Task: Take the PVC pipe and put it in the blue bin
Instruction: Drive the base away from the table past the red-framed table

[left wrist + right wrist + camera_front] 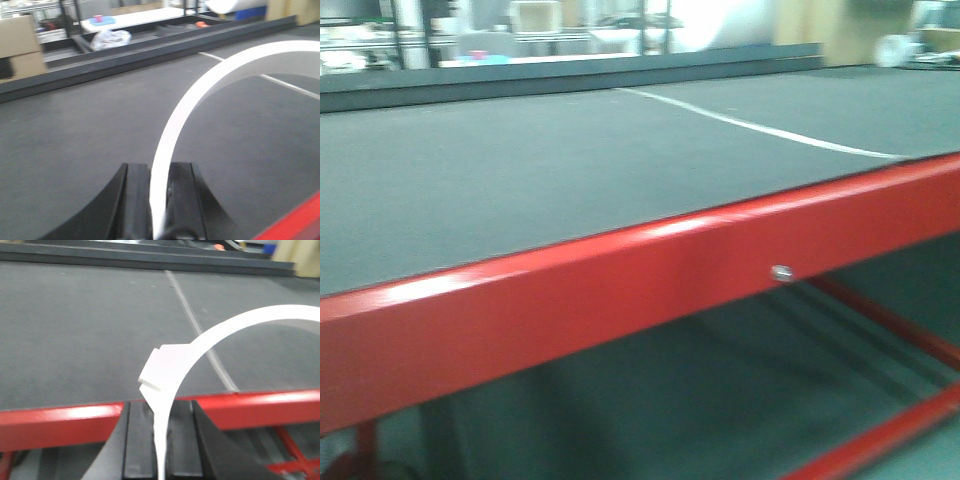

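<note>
scanning the dark table (520,180) we find no pipe in any view, and what may be a blue bin far in the background. the left end effector (160,172) and right end effector (160,407) each show jaws close together with a white curved band (197,87) rising through the gap; we cannot tell if they clamp it. we judge a pvc pipe light, stiff and slick, best taken mid-length.

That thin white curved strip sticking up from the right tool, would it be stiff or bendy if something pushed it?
Probably bendy: the white strip is thin and holds a sweeping arc, so it likely flexes and springs back. It looks light. The jagged step near the right tool hints it may crack or kink there if forced.
</note>
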### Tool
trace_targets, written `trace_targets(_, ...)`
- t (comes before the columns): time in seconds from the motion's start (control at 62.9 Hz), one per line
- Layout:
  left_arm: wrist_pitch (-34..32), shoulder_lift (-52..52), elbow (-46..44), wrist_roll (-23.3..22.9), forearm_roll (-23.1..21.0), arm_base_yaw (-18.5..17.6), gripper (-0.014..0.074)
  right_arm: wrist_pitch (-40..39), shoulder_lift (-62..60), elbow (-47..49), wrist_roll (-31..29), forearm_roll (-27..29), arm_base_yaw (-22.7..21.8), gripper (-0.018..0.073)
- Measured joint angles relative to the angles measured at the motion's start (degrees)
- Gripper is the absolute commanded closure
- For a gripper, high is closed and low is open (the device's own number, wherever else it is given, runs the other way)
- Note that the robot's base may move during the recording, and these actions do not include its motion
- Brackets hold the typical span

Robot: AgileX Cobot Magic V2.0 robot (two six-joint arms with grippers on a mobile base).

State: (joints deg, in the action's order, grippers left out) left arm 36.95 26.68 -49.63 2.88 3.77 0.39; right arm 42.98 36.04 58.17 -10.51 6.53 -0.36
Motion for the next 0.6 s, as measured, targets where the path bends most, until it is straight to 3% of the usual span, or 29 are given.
trace_targets(0.604,0.0,0.0,0.0,0.0,0.0,0.0,0.0707,0.0,0.0,0.0,0.0,0.0,0.0,0.0727)
